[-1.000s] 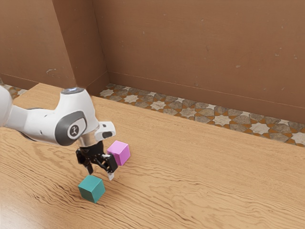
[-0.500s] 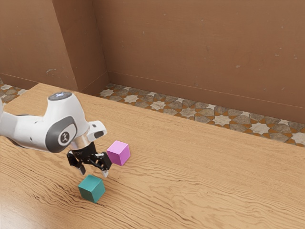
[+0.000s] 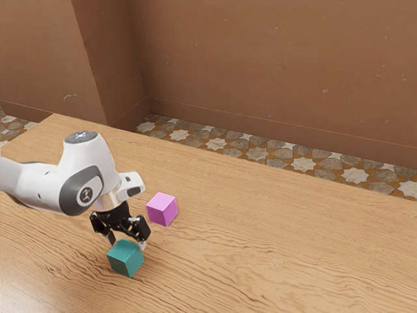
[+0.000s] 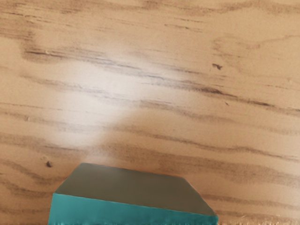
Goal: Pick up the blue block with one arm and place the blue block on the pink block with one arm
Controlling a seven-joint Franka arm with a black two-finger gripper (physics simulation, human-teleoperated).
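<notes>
Blue block (image 3: 125, 258) sits on the wooden table (image 3: 273, 248) directly beneath the black gripper (image 3: 122, 236), whose fingers hang spread wide and empty, apparently lined up for a grasp. Pink block (image 3: 161, 208), the stacking target, waits just beyond, untouched.

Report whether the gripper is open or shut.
Open: the gripper has its fingers spread apart just above the teal block, not clamping it.

A light wooden table (image 3: 293, 228) with strong wavy grain spreads across the lower exterior view. Past its far edge runs a floor (image 3: 306, 163) tiled brown with pale star shapes. Plain brown walls (image 3: 273, 59) rise behind, one part jutting forward at the exterior view's left. The light seems soft and even; a pale sheen (image 4: 93, 89) marks the tabletop.
</notes>
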